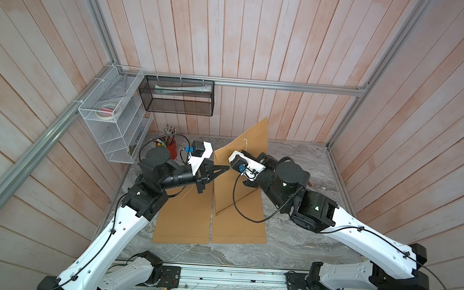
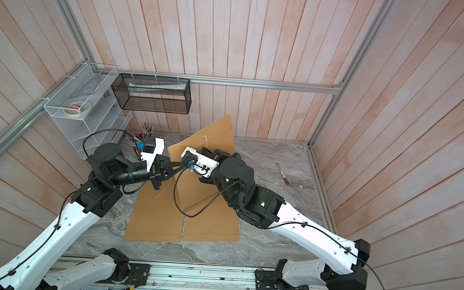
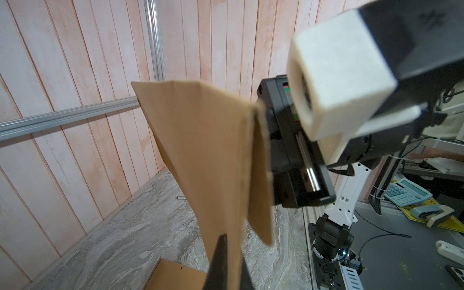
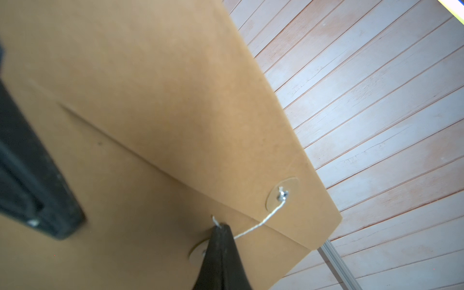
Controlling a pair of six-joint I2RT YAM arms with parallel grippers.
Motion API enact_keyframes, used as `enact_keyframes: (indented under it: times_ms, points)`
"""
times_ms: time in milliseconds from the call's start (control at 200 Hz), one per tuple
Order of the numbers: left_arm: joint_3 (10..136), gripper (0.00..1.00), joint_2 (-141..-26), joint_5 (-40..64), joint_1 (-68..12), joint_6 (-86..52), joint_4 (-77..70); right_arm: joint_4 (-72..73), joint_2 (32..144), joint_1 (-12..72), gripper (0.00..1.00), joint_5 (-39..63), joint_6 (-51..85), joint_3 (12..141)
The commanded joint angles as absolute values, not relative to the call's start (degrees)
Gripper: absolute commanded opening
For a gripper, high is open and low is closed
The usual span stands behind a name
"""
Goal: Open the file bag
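A brown paper file bag (image 1: 254, 136) is tilted up off the marble table, its near end clear of it. My left gripper (image 3: 232, 251) is shut on the bag's side edge, one finger on each face; in a top view its tips (image 1: 226, 168) meet the raised edge. A thin white string (image 4: 261, 222) runs from the round disc (image 4: 282, 194) on the bag's flap. My right gripper (image 4: 221, 227) is shut on that string, just above the lower disc (image 4: 198, 251). The flap lies against the bag's body.
A second brown file bag (image 1: 182, 218) lies flat on the left side of the table (image 1: 302, 242). At the back left stand a red pen cup (image 1: 170, 146), a white wire rack (image 1: 114, 119) and a black mesh basket (image 1: 179, 96). A marker (image 2: 282, 173) lies at the right.
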State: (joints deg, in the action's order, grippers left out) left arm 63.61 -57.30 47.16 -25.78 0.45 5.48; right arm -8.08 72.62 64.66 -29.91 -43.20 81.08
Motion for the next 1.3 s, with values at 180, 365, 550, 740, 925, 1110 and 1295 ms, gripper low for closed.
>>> enact_keyframes:
  times_ms: [180, 365, 550, 740, 925, 1110, 1295]
  points:
    - [62.0, 0.00, -56.0, 45.4, -25.7, 1.5, 1.7, -9.9, 70.8, 64.6, 0.00, -28.8, -40.4, 82.7]
    - [61.5, 0.00, -56.6, 44.8, -25.8, 1.9, 1.0, -11.0, 70.6, 64.8, 0.00, -27.6, -39.5, 83.1]
    - [60.5, 0.00, -56.4, 44.1, -25.8, 2.1, -0.3, -11.7, 70.7, 65.0, 0.00, -27.2, -39.1, 83.3]
    - [60.1, 0.00, -56.6, 43.9, -25.7, 2.3, -0.9, -12.0, 70.7, 65.4, 0.00, -26.8, -38.7, 83.4]
    - [59.4, 0.00, -56.4, 43.8, -25.8, 2.1, -1.8, -12.5, 70.5, 65.7, 0.00, -26.0, -38.0, 83.3]
    - [59.1, 0.00, -56.3, 43.4, -25.7, 1.8, -2.8, -13.1, 70.2, 66.0, 0.00, -25.2, -37.2, 83.3]
    - [58.2, 0.00, -56.0, 43.0, -25.2, 0.5, -4.7, -14.0, 69.8, 66.4, 0.00, -24.4, -36.1, 83.2]
